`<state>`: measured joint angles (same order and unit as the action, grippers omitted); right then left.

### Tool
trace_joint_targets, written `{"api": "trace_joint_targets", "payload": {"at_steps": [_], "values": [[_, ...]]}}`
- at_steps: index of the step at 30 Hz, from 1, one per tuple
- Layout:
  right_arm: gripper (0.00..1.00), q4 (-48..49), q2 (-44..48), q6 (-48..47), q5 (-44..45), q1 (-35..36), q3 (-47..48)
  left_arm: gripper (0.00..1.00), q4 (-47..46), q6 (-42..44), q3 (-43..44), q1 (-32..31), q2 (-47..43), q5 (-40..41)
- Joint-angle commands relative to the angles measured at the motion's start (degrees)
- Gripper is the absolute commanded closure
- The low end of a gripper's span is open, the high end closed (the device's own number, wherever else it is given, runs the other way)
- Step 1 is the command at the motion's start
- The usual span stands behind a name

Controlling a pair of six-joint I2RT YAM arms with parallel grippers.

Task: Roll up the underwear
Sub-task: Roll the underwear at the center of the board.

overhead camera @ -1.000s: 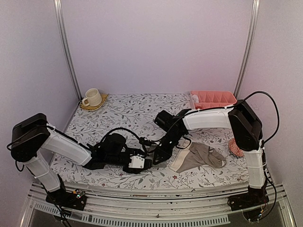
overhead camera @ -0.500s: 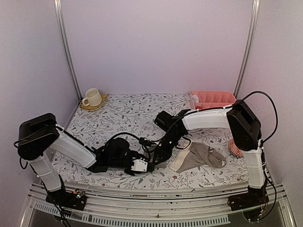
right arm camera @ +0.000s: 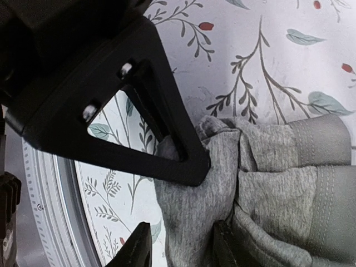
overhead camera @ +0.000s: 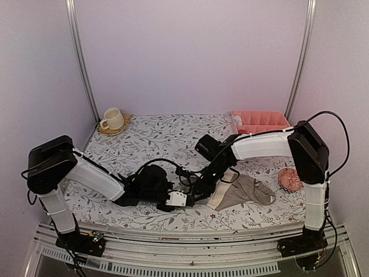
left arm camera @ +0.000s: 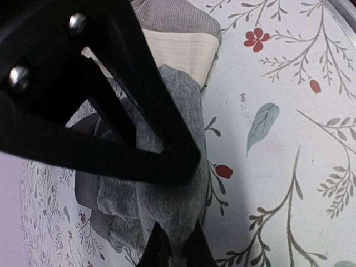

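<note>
**Together on the grey brief**

Bunched into a thick, crumpled fold, the grey brief (left arm camera: 179, 167) lies on the near part of the table, about midway across, and its far end rests against the cream waistband (left arm camera: 179, 51) of the taupe brief (overhead camera: 245, 189). The taupe brief lies flat just to the right, its waistband turned toward the left and its crumpled body trailing off to the right.

The left gripper (left arm camera: 173, 251) comes in low from the left. In its wrist view the two fingertips stand close together with a pinch of the grey cloth caught between them. The right gripper (right arm camera: 181, 250) reaches in from the far right and meets the same bundle. Its fingers (right arm camera: 138, 250) sit wider apart on either side of the fold, and the grey cloth fills the whole gap between them, but it is opening to release the bundle. Each wrist view shows the other arm's black triangular finger lying across the cloth. From above, the two grippers nearly touch and hide most of the grey brief.

A round pink woven coaster lies near the right edge, apart from the taupe brief. At the far right stands a pink divided tray (overhead camera: 259, 120), and at the far left a cream cup (overhead camera: 112, 119) stands on a woven coaster (overhead camera: 125, 123). The table (overhead camera: 155, 138) wears a pale floral cover.
</note>
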<state>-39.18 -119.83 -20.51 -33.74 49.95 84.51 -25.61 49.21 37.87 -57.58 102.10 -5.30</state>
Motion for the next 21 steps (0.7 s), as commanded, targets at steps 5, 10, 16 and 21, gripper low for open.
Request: {"api": "trace_joint_targets", "payload": {"at_steps": [5, 10, 16, 21], "values": [[0.52, 8.89, 14.82, 3.32, 7.84, 0.19, -12.14, 1.00, 21.46, -5.54, 7.13, 1.00, 3.44, -7.25], [0.45, 15.77, 24.41, 6.00, 13.75, 0.15, -20.95, 1.00, 29.05, -8.97, 13.12, 3.21, 4.23, -11.59], [0.36, 24.88, 34.26, 4.51, 26.01, 3.74, -32.13, 1.00, 38.35, -12.90, 20.92, 4.93, 7.81, -15.86], [0.35, 31.94, 37.36, -0.38, 36.75, 11.14, -38.23, 1.00, 47.74, -15.14, 28.88, 7.07, 13.35, -19.80]]}}
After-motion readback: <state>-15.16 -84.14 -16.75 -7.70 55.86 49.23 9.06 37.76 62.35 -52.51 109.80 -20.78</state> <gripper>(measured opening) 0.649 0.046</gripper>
